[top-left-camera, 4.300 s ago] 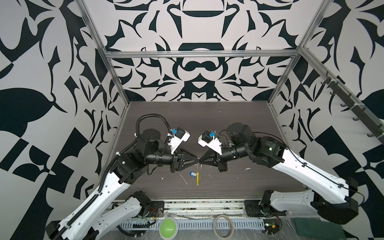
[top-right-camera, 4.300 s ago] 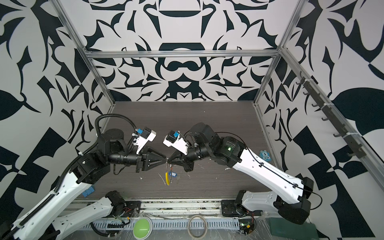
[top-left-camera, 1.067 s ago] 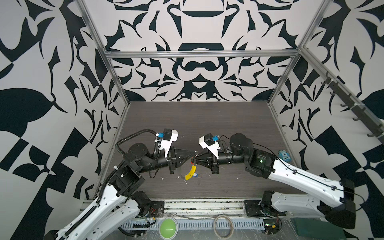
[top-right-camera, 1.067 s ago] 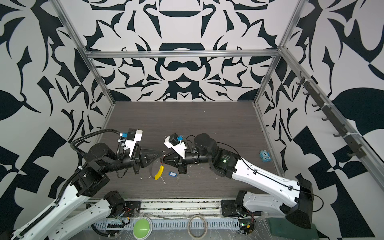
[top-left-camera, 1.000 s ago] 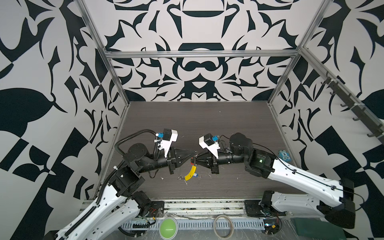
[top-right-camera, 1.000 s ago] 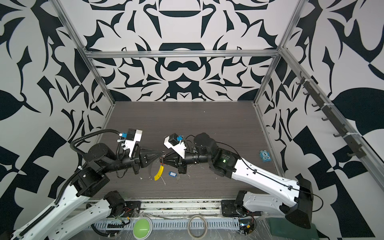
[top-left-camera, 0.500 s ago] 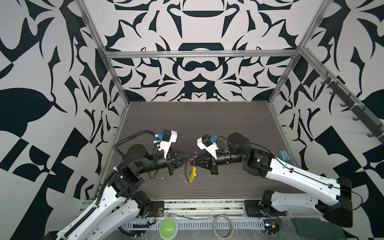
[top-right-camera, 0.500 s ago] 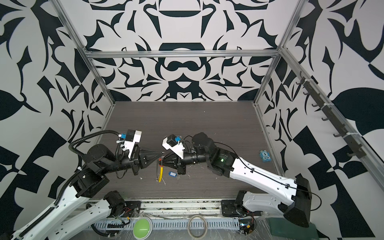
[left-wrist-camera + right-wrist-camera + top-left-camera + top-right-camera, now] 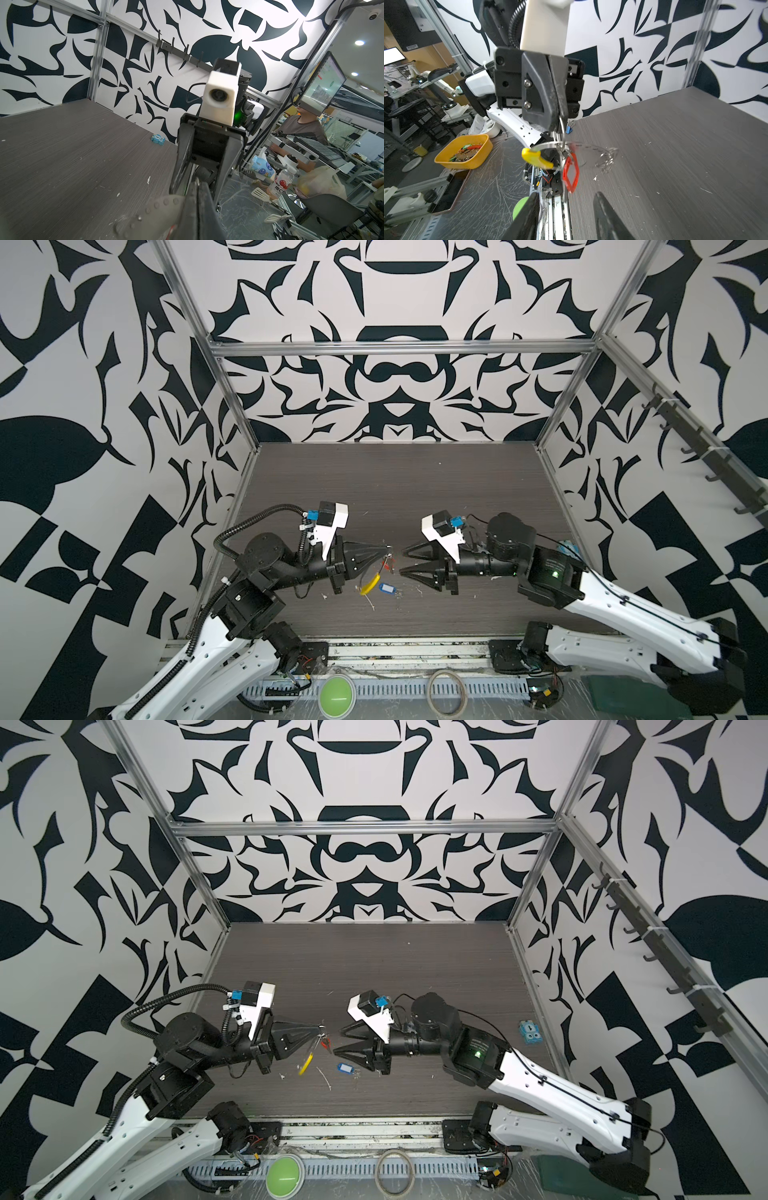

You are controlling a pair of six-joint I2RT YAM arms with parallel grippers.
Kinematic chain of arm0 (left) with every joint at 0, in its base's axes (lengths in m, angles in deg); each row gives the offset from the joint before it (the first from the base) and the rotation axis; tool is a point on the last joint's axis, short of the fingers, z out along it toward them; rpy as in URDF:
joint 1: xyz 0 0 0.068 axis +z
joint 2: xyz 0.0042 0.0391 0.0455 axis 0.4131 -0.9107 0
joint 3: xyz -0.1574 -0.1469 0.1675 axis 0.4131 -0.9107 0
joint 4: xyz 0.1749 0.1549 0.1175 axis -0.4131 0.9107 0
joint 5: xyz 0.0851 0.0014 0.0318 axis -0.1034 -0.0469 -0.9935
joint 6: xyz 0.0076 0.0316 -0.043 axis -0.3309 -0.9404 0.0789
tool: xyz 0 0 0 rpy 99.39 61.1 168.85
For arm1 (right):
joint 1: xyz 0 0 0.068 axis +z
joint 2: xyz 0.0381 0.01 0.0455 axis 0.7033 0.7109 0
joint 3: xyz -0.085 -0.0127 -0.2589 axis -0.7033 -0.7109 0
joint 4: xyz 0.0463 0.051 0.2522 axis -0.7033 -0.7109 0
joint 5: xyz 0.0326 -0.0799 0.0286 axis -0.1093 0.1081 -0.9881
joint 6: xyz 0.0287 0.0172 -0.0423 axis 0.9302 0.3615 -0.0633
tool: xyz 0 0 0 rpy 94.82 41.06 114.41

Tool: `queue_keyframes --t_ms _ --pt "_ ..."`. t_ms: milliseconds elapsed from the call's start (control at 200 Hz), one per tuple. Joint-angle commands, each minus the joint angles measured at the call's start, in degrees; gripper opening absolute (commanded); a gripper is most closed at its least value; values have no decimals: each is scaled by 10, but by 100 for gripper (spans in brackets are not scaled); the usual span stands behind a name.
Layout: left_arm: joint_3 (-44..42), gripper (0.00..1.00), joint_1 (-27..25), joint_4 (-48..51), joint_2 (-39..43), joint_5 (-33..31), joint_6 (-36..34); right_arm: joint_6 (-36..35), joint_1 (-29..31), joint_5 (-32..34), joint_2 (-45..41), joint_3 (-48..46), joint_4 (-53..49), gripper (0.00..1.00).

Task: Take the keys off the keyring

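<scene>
My left gripper (image 9: 388, 548) (image 9: 322, 1027) is shut, pinching a small silver ring of the red-tagged keys (image 9: 571, 174) at its tip (image 9: 560, 122). The keyring (image 9: 536, 159), a flat grey studded band with a yellow part (image 9: 371, 583) (image 9: 306, 1064), dangles from that bunch above the table, blurred with motion. The red tag (image 9: 390, 566) hangs beside it. The blue-tagged keys (image 9: 386, 588) (image 9: 344, 1067) lie flat on the table just below. My right gripper (image 9: 403, 561) (image 9: 338, 1041) (image 9: 566, 195) faces the left one a short gap away, open and holding nothing.
A small blue block (image 9: 530, 1031) (image 9: 158, 139) lies by the right wall. White scraps (image 9: 370, 602) dot the dark table. Past the front edge sit a green button (image 9: 336, 695), a beige hoop (image 9: 446, 686) and a yellow bin (image 9: 464, 151).
My right gripper has opened and drawn back to the right, away from the left gripper's tip. The keyring and red tag now hang from the left gripper alone.
</scene>
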Motion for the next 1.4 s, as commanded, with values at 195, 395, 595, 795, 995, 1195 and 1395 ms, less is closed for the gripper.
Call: queue_keyframes --t_ms 195,395,595,795,995,1195,1395 --pt "-35 0 -1 -77 19 -1 14 57 2 2 1 -2 165 45" --pt "-47 0 -1 -101 32 -12 22 99 2 -21 36 -8 226 40" --pt "-55 0 -1 -108 38 -19 25 116 3 -33 48 -11 245 31" --pt "-60 0 -1 -106 46 -31 24 129 5 -52 56 -15 258 31" --pt "-60 0 0 -106 47 -36 24 134 7 -59 60 -18 259 29" --pt "-62 0 0 -105 47 -41 22 141 10 -68 69 -20 265 28" --pt "-64 0 0 -101 52 -50 20 143 12 -70 75 -21 267 17"
